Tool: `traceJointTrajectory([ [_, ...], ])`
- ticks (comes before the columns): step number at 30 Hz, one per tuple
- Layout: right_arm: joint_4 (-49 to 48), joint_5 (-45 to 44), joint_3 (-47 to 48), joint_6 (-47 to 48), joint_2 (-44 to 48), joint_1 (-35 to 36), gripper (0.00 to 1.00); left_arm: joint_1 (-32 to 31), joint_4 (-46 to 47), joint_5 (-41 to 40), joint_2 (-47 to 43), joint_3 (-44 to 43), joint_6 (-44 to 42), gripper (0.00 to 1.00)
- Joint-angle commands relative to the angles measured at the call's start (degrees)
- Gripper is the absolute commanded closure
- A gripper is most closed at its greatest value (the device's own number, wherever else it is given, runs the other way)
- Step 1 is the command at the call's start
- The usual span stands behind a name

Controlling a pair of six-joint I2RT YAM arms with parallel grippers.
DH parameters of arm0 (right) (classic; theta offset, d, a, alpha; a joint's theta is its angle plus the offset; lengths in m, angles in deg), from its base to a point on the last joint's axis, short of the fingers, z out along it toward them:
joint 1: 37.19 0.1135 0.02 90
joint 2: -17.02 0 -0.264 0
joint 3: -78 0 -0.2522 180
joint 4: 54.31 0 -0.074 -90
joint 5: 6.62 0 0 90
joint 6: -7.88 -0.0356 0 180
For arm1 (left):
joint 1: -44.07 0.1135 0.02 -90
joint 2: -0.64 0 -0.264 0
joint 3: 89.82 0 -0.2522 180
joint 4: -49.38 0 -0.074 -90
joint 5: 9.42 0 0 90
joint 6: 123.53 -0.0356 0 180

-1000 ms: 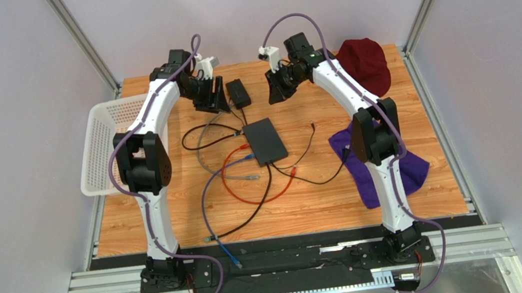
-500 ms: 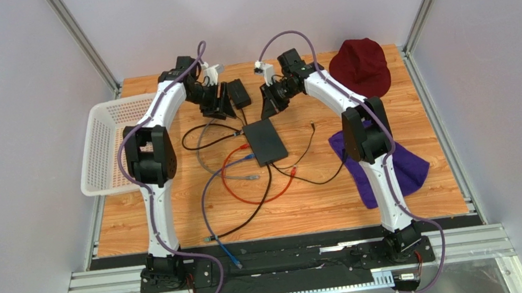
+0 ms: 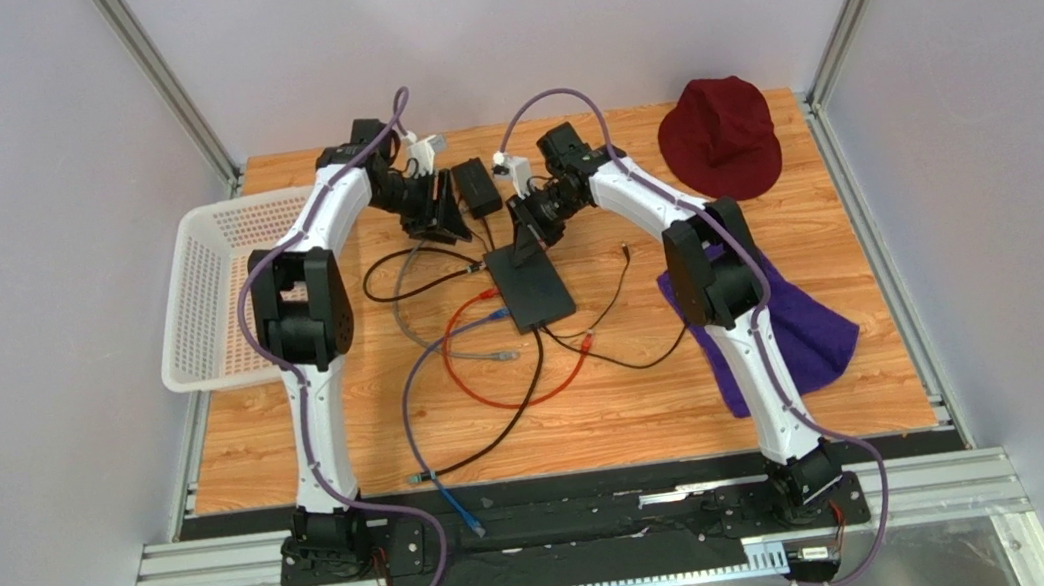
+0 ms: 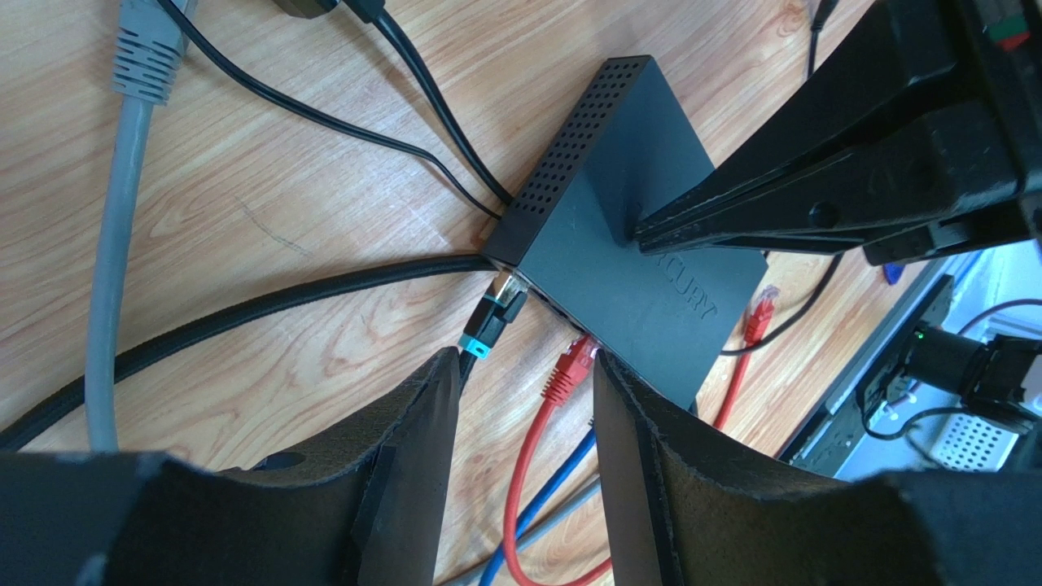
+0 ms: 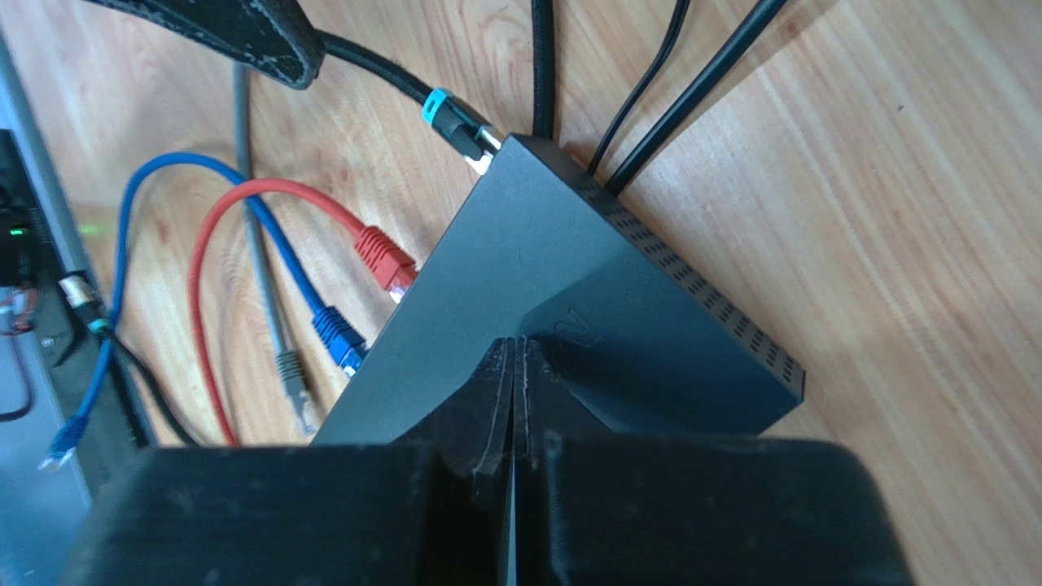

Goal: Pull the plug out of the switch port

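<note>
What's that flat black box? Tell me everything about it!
The flat black box is thin, matte and rectangular, with tiny vent holes along one side. It lies flat on the wooden table. A red plug, a blue plug and a black plug reach its edges. The shut right gripper rests on its top.
</note>
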State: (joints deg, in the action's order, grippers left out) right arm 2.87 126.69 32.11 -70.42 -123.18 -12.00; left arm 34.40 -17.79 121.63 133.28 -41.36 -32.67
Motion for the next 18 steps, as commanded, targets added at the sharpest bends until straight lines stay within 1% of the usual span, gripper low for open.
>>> traceJointTrajectory([
  [1,-0.44,-3.31,-2.23,2.09,-1.13,0.39,1.0,0.18,0.67,1.84,1.13,0.53,-0.16,0.46],
  [6,0.52,-6.56,-1.1,1.48,-3.76,0.21,1.0,0.18,-0.38,2.27,2.97,0.09,-0.16,0.46],
  [18,2.19,-5.96,0.05,1.57,-4.99,0.39,1.0,0.18,-0.56,5.78,4.2,1.67,-0.6,0.46],
])
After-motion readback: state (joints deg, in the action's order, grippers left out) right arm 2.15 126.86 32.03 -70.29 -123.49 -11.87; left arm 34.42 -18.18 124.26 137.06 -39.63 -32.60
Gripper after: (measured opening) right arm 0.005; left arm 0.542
